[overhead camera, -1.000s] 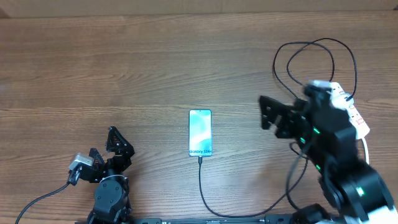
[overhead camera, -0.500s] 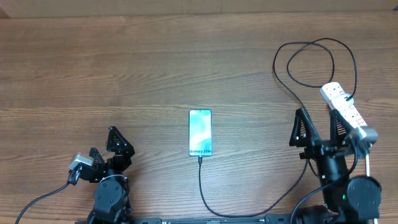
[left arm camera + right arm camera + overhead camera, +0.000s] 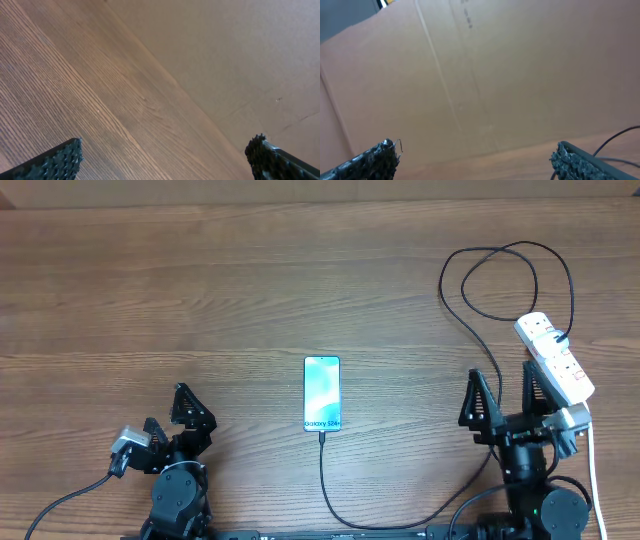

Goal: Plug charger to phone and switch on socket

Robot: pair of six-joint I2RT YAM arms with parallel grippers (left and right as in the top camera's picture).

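wooden table [image 3: 200, 280] bears phone [image 3: 322, 392] marked "galaxy s24+"; left hand [image 3: 165, 147], right hand [image 3: 500, 380] spread empty.

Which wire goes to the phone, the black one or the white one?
The thin black charger cable: its end meets the phone at its bottom edge. The thick white cord only leaves the socket strip.

Slim rectangular teal-screen phone [image 3: 322, 393] lies flat on the brown wooden table [image 3: 200, 280]. Thin black charger cable [image 3: 325, 480] meets the phone's near end, runs toward me, then curves right. White elongated power strip [image 3: 556, 360] sits far right of phone. My left gripper [image 3: 168, 415] is near-left of phone, my right gripper [image 3: 501, 385] near-right.
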